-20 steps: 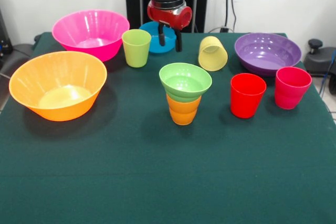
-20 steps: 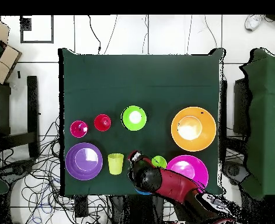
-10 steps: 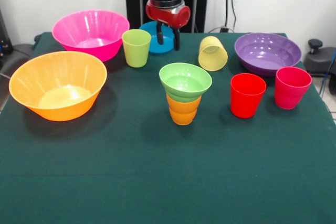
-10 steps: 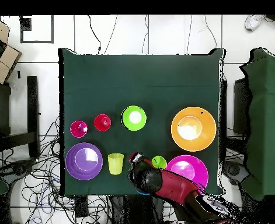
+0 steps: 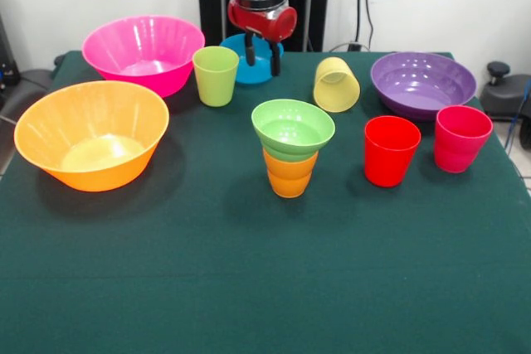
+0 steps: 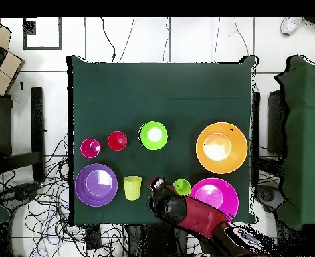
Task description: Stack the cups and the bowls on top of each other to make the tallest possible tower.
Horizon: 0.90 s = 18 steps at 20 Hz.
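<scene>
The tower stands mid-table: a light green bowl (image 5: 292,128) sits on a ribbed orange cup (image 5: 289,174); in the overhead view only the green bowl (image 6: 153,134) shows. My gripper (image 5: 262,57) hangs open over the small blue bowl (image 5: 235,61) at the far edge, one finger (image 5: 250,56) in front of the bowl's inside and the other by its right rim. The arm (image 6: 180,209) hides this bowl from above. The lime green cup (image 5: 216,75) stands just left of it. The pale yellow cup (image 5: 336,84) lies tipped on its side.
A pink bowl (image 5: 143,52) and a large orange bowl (image 5: 91,132) fill the left side. On the right are the purple bowl (image 5: 423,80), a red cup (image 5: 391,150) and a pink-red cup (image 5: 461,138). Green cloth (image 5: 249,288) covers the table.
The gripper has drawn back and slightly left toward the table's far edge, over the blue bowl, still open. No cup or bowl has moved.
</scene>
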Motion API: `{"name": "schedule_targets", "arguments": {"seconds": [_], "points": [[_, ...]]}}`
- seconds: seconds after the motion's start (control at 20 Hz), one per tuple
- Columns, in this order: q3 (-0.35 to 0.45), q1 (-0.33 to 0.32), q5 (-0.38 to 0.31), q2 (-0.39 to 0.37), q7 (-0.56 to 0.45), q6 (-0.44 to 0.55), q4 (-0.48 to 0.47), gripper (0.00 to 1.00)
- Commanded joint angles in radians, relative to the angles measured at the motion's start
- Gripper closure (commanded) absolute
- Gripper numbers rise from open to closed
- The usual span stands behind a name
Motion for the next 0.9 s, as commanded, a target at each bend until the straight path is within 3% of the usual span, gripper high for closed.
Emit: {"name": "schedule_targets", "arguments": {"seconds": [0.05, 0.9], "points": [[0.036, 0.033, 0.066, 0.043, 0.155, 0.126, 0.019, 0.0], [-0.004, 0.061, 0.08, 0.031, 0.161, 0.166, 0.04, 0.0]]}}
